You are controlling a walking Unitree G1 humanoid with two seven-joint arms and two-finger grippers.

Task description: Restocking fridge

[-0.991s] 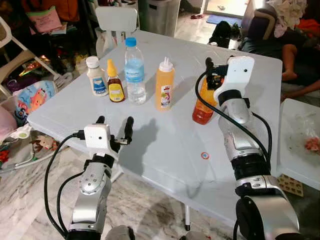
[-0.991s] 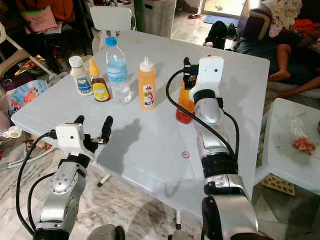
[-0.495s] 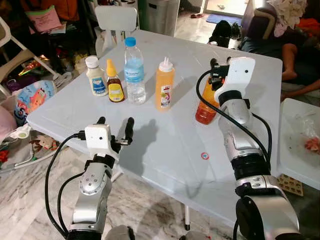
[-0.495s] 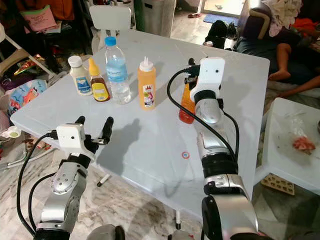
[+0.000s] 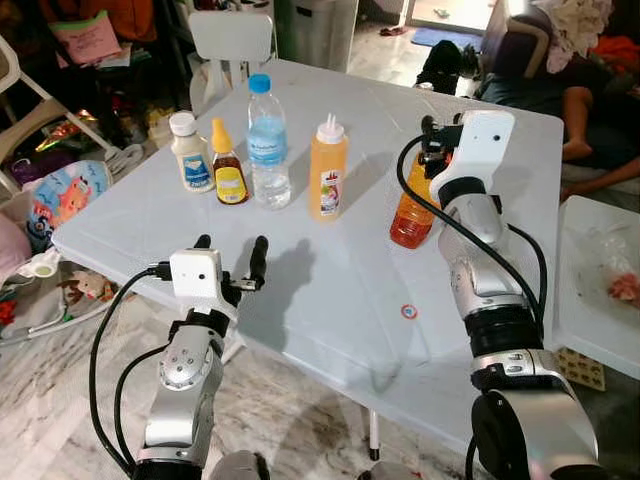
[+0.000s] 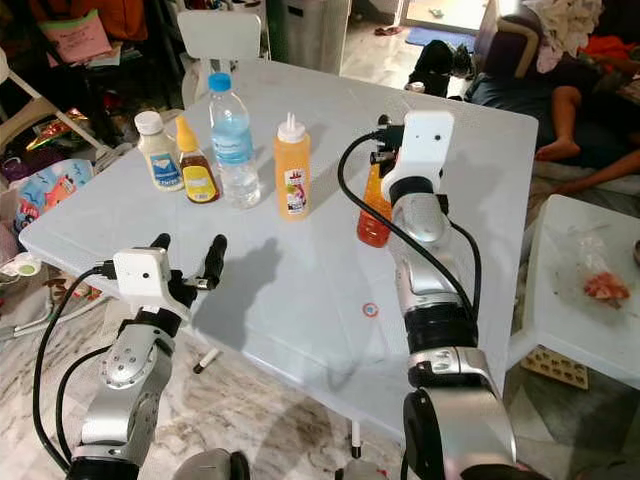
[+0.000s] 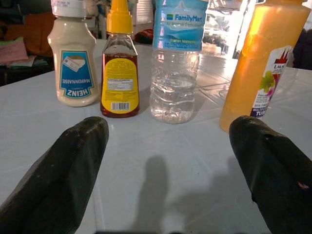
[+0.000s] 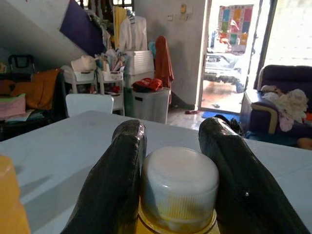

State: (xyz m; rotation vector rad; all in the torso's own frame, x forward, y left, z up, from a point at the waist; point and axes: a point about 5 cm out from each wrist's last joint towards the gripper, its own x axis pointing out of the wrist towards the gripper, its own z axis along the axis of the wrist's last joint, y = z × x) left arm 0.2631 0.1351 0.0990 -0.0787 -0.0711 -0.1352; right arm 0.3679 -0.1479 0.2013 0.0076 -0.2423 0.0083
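Where the white table (image 5: 330, 290) meets its near edge: left gripper (image 5: 230, 262), fingers spread wide, nothing between them, aimed at a row of four bottles further back. Beyond, from the robot's left: mayonnaise bottle (image 5: 190, 153), honey bottle (image 5: 230, 164), water bottle (image 5: 268, 143), yellow sauce bottle (image 5: 328, 168), all upright, near one another. To the right of the row: right gripper (image 8: 170, 190), fingers (image 8: 117, 180) clamped either side of the white cap of the orange sauce bottle (image 5: 410, 210), bottle upright. Farther off: white chair (image 5: 232, 38).
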